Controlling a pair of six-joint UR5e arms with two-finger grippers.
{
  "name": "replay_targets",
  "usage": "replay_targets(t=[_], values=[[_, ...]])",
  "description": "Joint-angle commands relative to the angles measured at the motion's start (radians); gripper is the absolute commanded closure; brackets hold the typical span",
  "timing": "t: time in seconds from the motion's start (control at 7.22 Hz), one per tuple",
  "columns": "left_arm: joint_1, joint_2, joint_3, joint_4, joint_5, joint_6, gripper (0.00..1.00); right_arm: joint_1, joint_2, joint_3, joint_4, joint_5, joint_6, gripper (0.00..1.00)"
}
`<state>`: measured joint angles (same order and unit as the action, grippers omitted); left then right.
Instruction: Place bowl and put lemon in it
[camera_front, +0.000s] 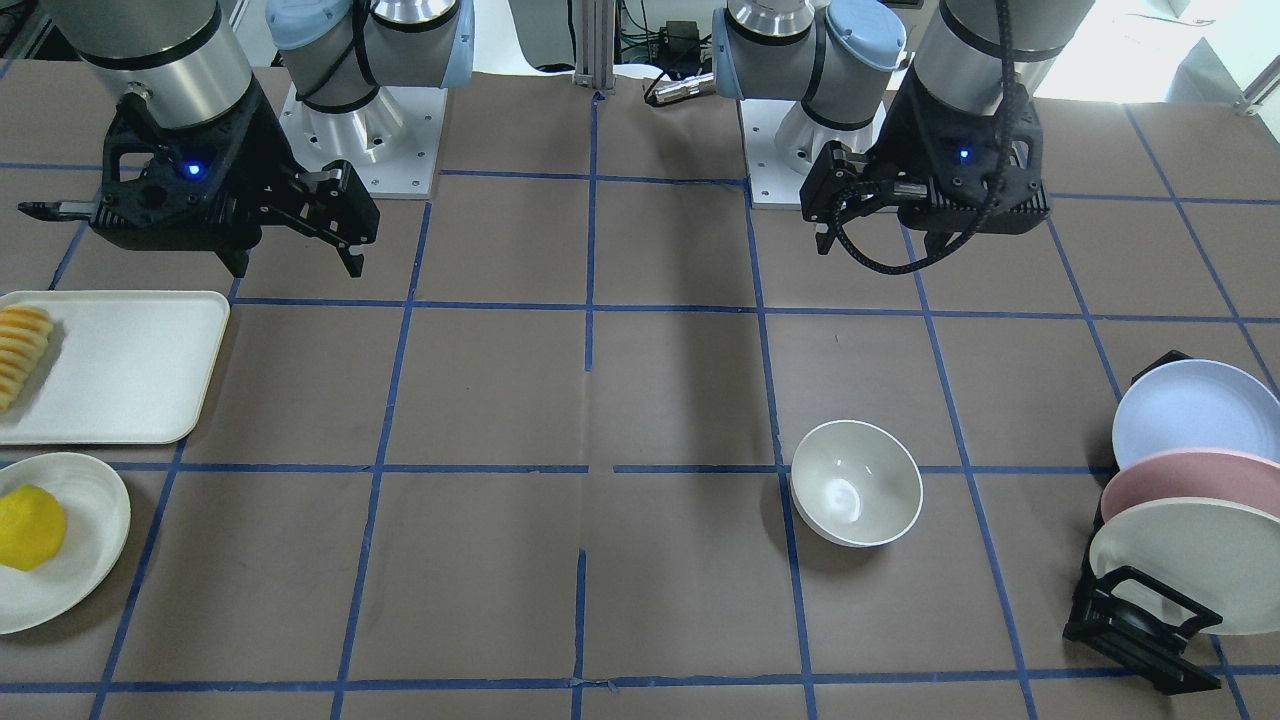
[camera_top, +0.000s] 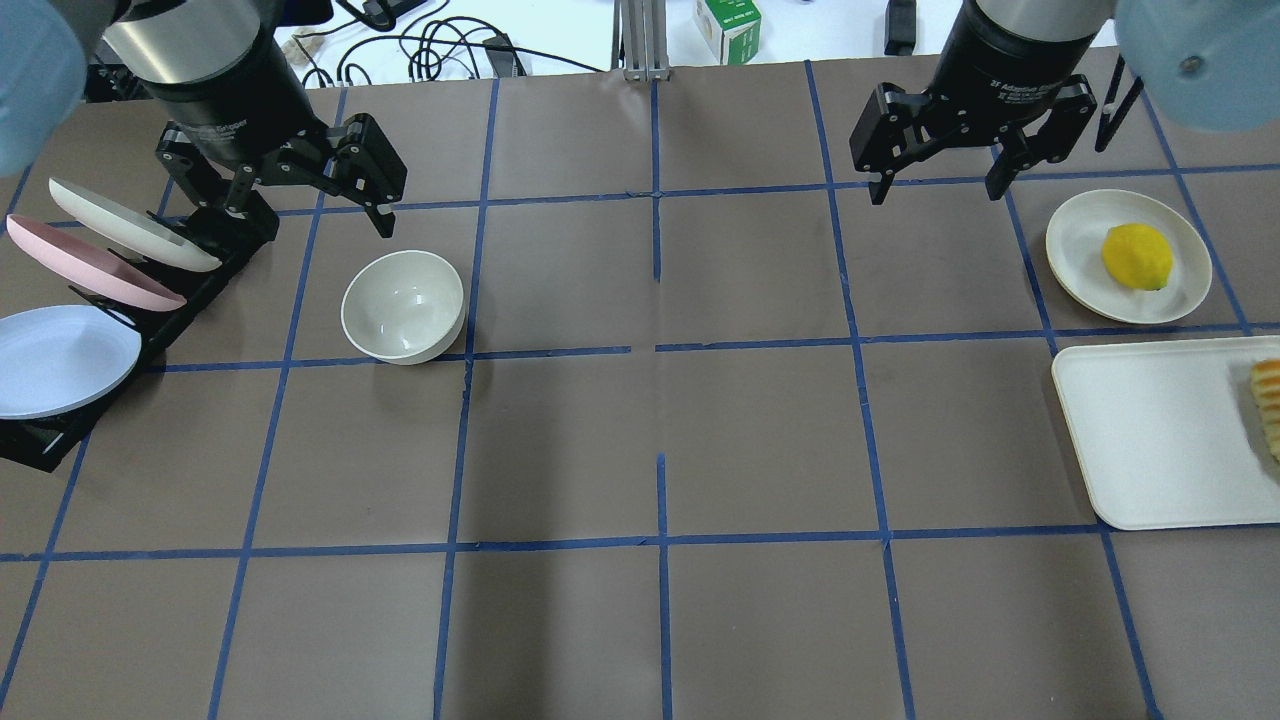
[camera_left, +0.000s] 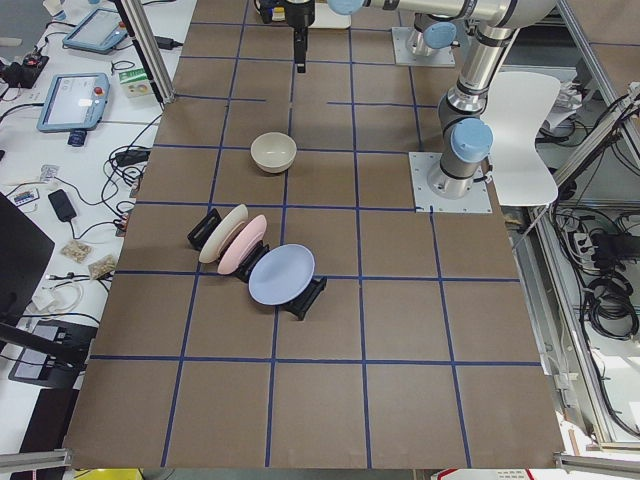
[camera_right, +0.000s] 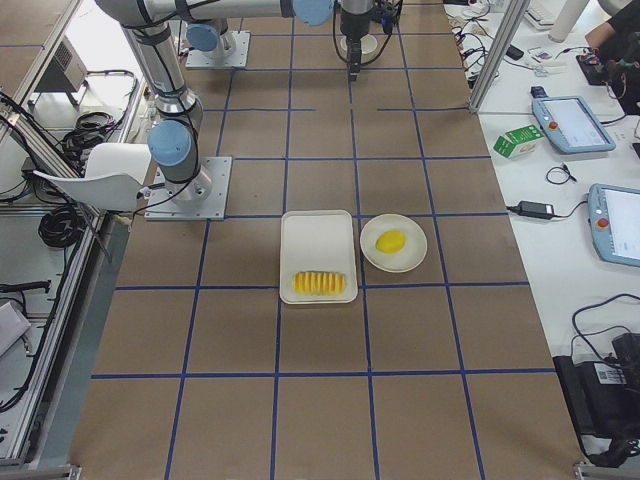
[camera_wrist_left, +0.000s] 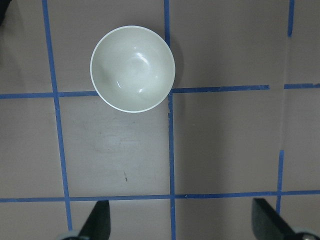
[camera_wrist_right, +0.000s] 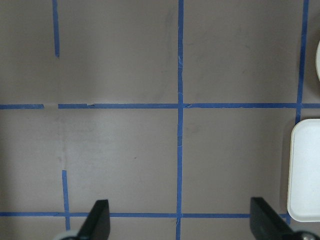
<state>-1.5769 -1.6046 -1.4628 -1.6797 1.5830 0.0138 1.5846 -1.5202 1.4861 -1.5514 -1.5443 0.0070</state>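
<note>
Upright empty bowl, lemon on plate

A bowl sits upright on the desk, in its left half, toward the edge far from the robot. Just left of it, at the desk's left end, a rack holds three plates leaning in a row. At the right end, a lemon lies on a small plate. A tray lies just beside it, nearer the robot, with sliced food at its right end.
</note>
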Motion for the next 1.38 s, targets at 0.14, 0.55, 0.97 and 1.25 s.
replay_targets(t=[0.14,0.55,0.97,1.25], values=[[0.000,0.000,-0.005,0.000,0.003,0.000,0.00,0.000,0.000,0.000,0.001,0.003,0.002,0.00],[0.070,-0.127,-0.089,0.196,0.002,0.095,0.00,-0.014,0.011,-0.003,-0.013,-0.010,-0.008,0.00],[0.202,-0.297,-0.208,0.498,-0.005,0.266,0.00,-0.249,0.015,0.003,-0.010,0.009,-0.282,0.00],[0.228,-0.372,-0.226,0.575,-0.005,0.299,0.00,-0.407,0.064,0.003,-0.044,-0.005,-0.514,0.00]])
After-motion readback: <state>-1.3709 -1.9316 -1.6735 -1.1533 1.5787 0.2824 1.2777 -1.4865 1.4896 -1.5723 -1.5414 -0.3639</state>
